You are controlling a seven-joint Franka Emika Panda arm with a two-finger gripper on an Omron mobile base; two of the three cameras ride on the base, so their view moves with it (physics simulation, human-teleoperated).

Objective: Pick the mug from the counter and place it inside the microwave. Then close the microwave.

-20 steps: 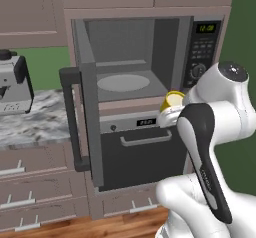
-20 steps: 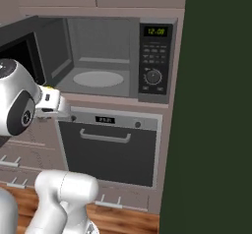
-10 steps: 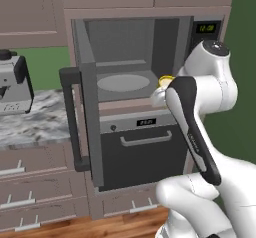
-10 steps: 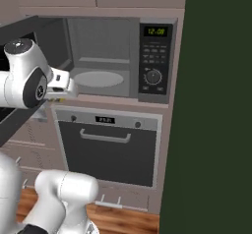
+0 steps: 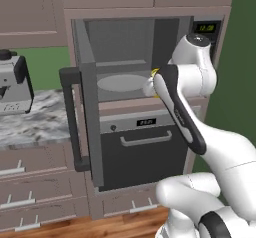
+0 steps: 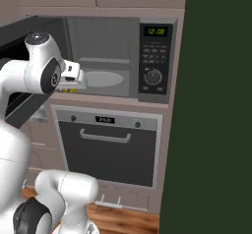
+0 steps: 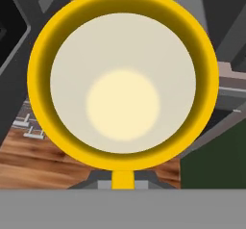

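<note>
the mug is seen from straight above in the hand view, its yellow rim ringing a cream interior, with a patch of wooden floor showing below it. from the left base view, a sliver of the yellow mug is glimpsed at the end of the white arm, level with the lower edge of the microwave opening and just in front of it. in the right base view the mug is seen as a thin yellow strip beneath the gripper, at the left front of the cavity. the fingers themselves are hidden by the mug and the wrist, so whether the jaws are clenched on it cannot be told directly, though the mug is carried clear of any surface.

the microwave door is swung wide open to the left, its black bar handle facing the room. a pale round turntable is lit inside the cavity. the control panel is shown with its green display and dial. the oven is set directly below. the counter and a coffee machine are seen at far left.
</note>
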